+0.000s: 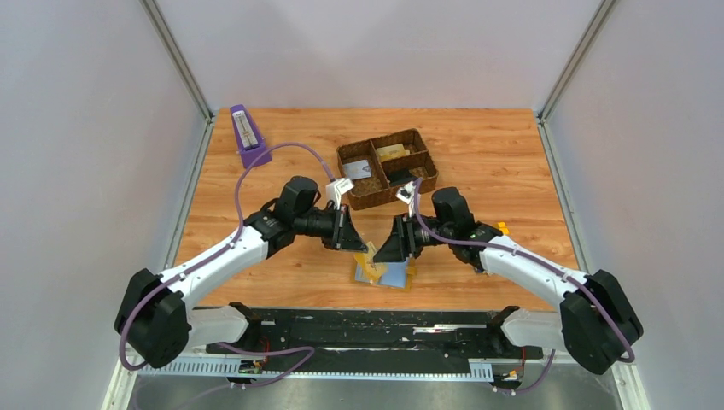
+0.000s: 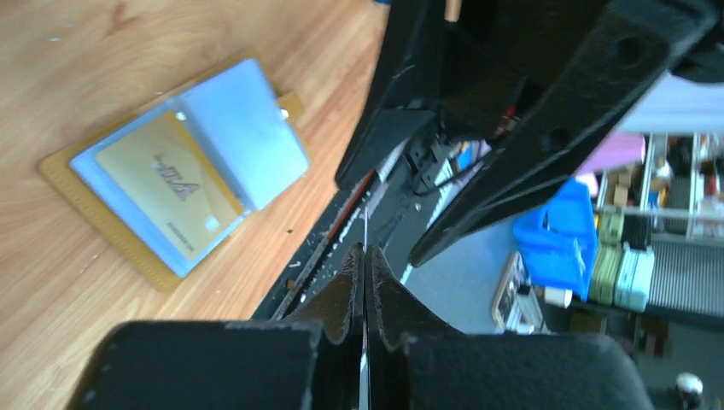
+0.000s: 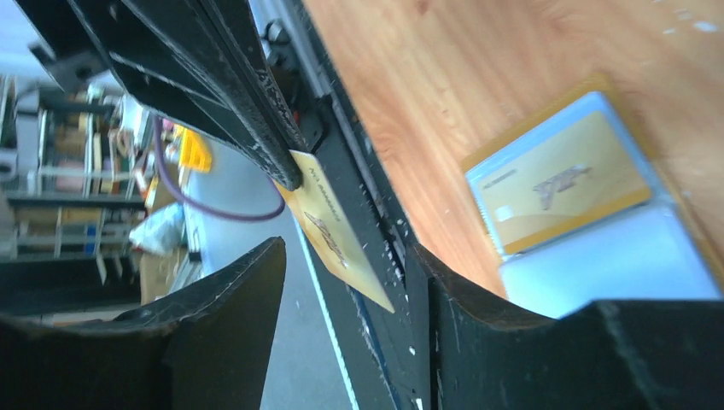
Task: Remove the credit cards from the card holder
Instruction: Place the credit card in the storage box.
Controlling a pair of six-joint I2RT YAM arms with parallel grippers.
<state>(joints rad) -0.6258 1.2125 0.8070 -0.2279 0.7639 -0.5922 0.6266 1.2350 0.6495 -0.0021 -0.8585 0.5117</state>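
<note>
The card holder (image 1: pixel 384 274) lies open on the table near the front edge, mustard outside with light blue pockets. It also shows in the left wrist view (image 2: pixel 248 128) and the right wrist view (image 3: pixel 615 256), with a gold card (image 2: pixel 166 188) in one pocket. My left gripper (image 1: pixel 357 243) hovers well above the holder's left side, shut on a second gold card (image 3: pixel 335 235), seen edge-on between its jaws (image 2: pixel 365 249). My right gripper (image 1: pixel 384 246) faces it, open, with the held card's free corner reaching between its jaws (image 3: pixel 344 256).
A brown woven compartment tray (image 1: pixel 422 143) stands behind the grippers with cards in its compartments. A purple metronome-like object (image 1: pixel 248 135) stands at the back left. The black base rail (image 1: pixel 367 323) runs along the table's front edge.
</note>
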